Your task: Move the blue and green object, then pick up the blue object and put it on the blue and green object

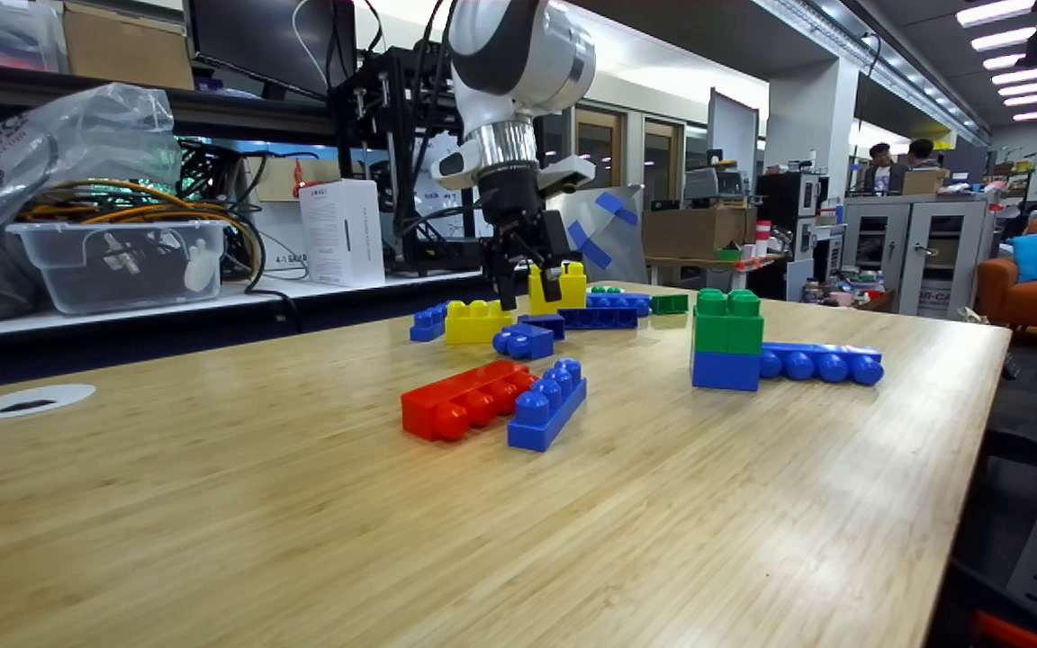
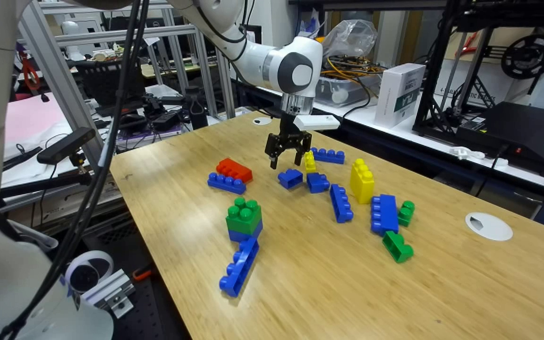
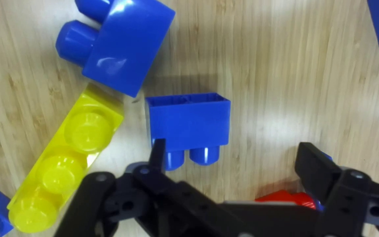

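I am hanging my claw (image 3: 231,148) above the table (image 3: 275,82), and its two fingers (image 3: 158,158) are standing wide apart with nothing between them. The small blue brick (image 3: 189,121) that I am guessing I should pick up is lying on its side on the table. In the wrist view, it is sitting up and to the left of the middle of the gap. One finger is covering its bottom left corner there, while the other is hanging well away on the right. The brick's wide side is running the same way as the line from finger to finger, so I am thinking I need a little slide toward it more than a big turn. If I am going straight down from here, the near finger could be bumping it. Another blue brick (image 3: 120,49) is lying just beside it, and a yellow brick (image 3: 66,158) is sitting near, so I am being careful on that side. My arm (image 1: 527,85) is bending over the table, and the claw is pointing nearly straight down in both exterior views. The green and blue tower (image 2: 244,219) is standing upright, well apart from the claw, and its top bumps are showing, so I am judging that the stacking is not yet done.
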